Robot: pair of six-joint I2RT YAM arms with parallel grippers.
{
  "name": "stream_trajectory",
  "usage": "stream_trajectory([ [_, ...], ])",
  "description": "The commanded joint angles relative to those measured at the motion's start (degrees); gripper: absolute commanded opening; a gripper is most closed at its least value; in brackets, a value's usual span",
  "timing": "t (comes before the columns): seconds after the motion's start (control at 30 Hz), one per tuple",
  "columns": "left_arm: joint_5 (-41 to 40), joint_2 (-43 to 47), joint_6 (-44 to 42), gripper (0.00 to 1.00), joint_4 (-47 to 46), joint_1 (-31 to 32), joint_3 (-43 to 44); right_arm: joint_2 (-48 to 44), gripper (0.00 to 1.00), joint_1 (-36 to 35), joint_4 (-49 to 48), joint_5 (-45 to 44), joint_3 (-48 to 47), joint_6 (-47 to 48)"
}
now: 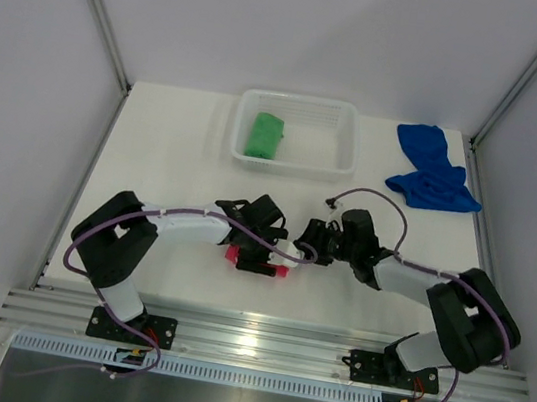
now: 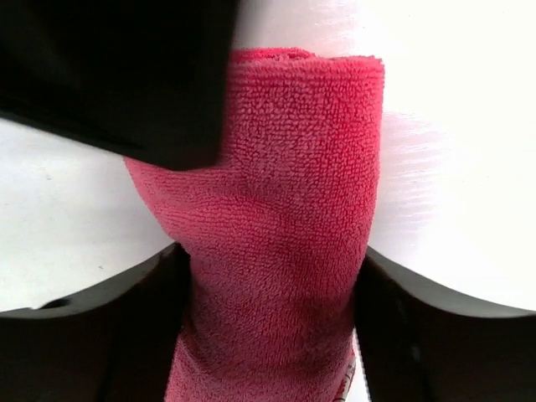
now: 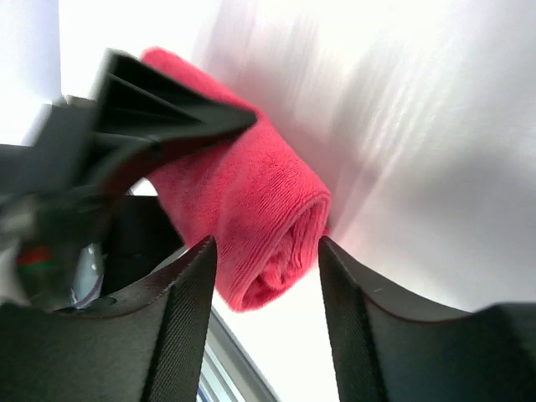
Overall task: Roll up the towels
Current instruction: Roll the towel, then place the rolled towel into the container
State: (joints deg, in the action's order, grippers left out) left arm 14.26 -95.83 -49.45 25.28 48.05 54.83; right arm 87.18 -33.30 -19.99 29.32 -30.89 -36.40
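The top camera hangs above and behind the left arm (image 1: pixel 185 219) and the right arm (image 1: pixel 409 278). It looks down and forward over the whole bench (image 1: pixel 175 147) from far, with the arm bases at the lower edge of its frame. The left wrist camera sits on the left claw (image 2: pixel 272 251) and looks from very near at the pink-red towel (image 2: pixel 276 209), which fills the frame's middle. The right wrist camera looks from low, near the bench, between the fingers of the right claw (image 3: pixel 264 243) at one end of this towel. All three views share the towel; in the top view it is small, at the lower middle.
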Motion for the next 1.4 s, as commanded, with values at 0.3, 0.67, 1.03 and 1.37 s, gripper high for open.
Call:
stream_trajectory([
  [0.3, -0.6, -0.8, 5.3, 0.51, 2.7, -0.5, -3.8, -19.8, 0.57, 6.1, 16.6, -7.0, 1.8, 8.4],
  [0.67, -0.1, 5.6, 8.1, 0.45, -1.4, -3.6, -5.9, -32.8, 0.58, 6.1, 13.1, -8.8, 4.7, 14.2],
  [1.03, 0.4, 5.8, 4.9, 0.5, -1.5, -3.6, -6.6, -39.2, 0.59, -8.1, -6.8, -10.3, 16.8, 57.3],
  [1.37, 0.5, 7.5, 5.2, 0.53, -2.8, -3.7, -7.8, -30.8, 0.61, -11.4, -19.0, -9.3, 20.1, 62.3],
])
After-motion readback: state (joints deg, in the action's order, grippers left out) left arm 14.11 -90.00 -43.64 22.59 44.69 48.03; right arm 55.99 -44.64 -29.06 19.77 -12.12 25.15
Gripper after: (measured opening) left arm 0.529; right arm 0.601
